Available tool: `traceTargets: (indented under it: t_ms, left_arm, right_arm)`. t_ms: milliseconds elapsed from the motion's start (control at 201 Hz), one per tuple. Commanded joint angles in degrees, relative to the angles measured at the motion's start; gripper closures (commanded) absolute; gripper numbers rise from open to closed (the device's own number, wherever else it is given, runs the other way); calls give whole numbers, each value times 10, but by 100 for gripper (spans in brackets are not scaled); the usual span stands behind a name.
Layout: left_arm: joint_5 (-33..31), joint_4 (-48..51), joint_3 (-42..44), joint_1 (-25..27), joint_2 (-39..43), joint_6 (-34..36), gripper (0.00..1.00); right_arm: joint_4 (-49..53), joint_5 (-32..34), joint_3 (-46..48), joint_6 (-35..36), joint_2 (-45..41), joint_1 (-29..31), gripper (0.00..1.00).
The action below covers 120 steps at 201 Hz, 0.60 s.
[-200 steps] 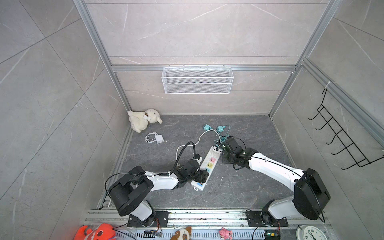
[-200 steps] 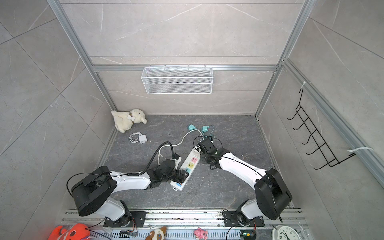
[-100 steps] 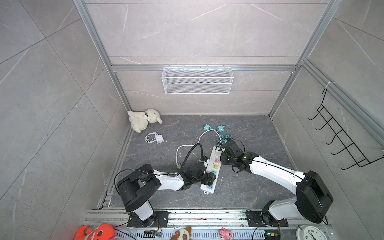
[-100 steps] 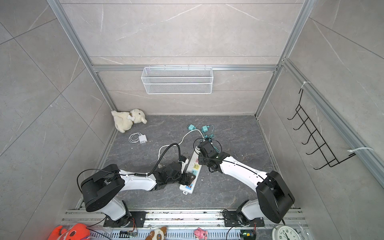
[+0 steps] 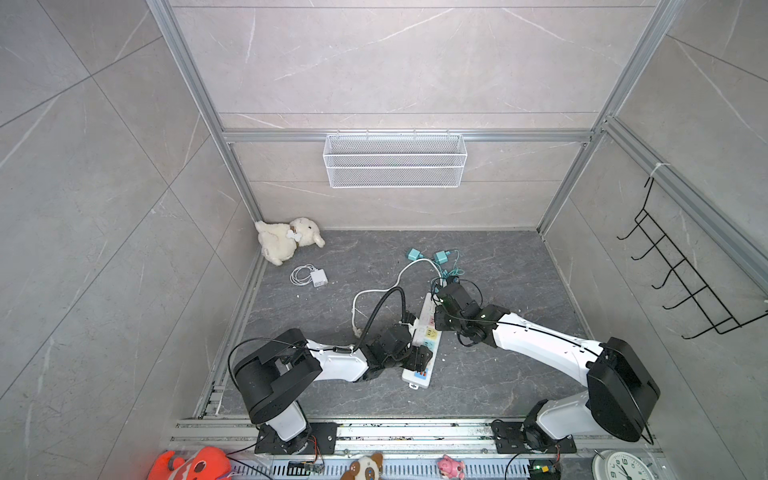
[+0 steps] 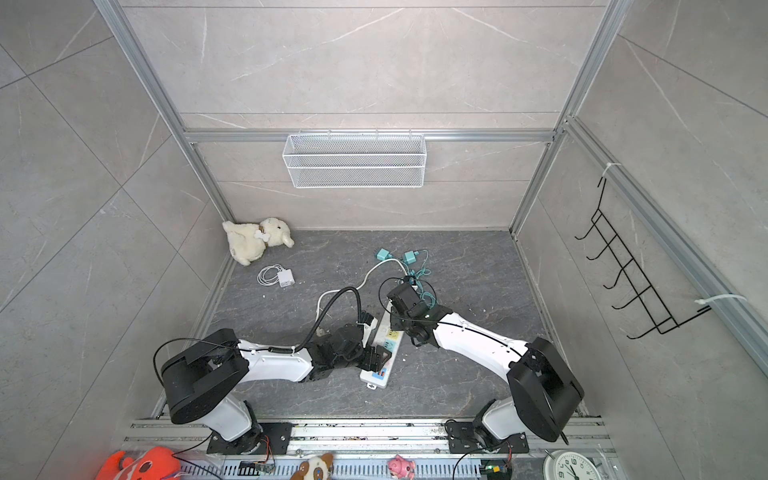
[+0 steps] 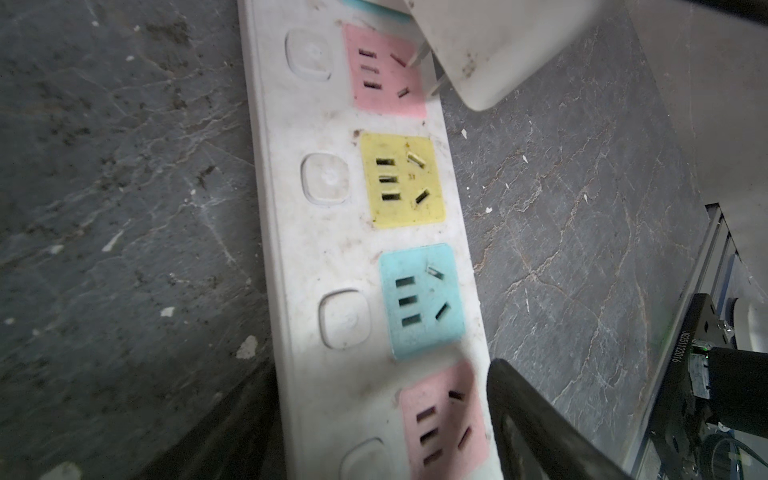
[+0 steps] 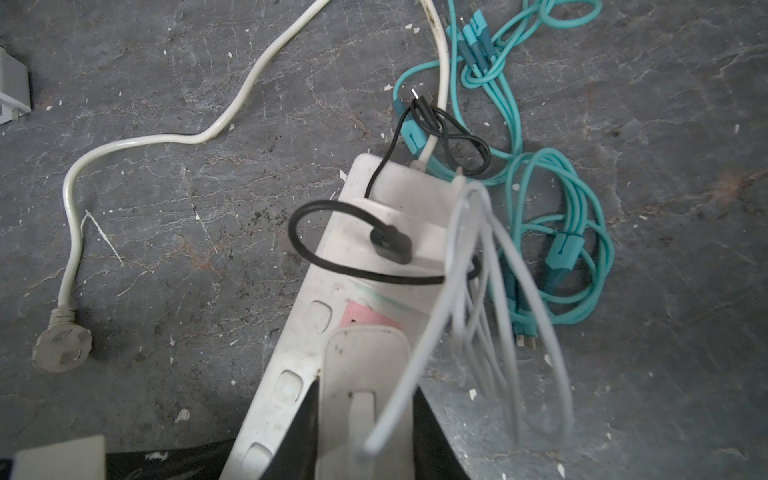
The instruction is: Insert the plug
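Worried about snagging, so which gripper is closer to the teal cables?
Right. The right gripper, shut on the white charger, is above the far end of the power strip, right beside the teal cables. The left gripper grips its near end, farther off.

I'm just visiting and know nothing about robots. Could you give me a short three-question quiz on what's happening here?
1. True or false: the white charger is fully plugged into the power strip.
2. Its prongs are nearest which socket? A pink, B yellow, C blue.
3. Fill in: the charger is gripped by the ___ end effector.

Key: 1 false, the prongs are exposed. 2 A, the pink socket. 3 right end effector.
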<state>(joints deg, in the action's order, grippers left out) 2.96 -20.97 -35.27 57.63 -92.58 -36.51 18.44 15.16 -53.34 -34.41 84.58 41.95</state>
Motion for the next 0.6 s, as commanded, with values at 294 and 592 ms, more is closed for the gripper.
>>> traceTargets:
  t_ms: [294, 592]
  left_arm:
    - [16, -5, 20, 6, 25, -7, 19]
    - [5, -4, 34, 5, 47, -6, 19]
  right_arm:
    - [63, 96, -52, -98, 48, 34, 91]
    - [51, 97, -55, -139, 61, 35, 90]
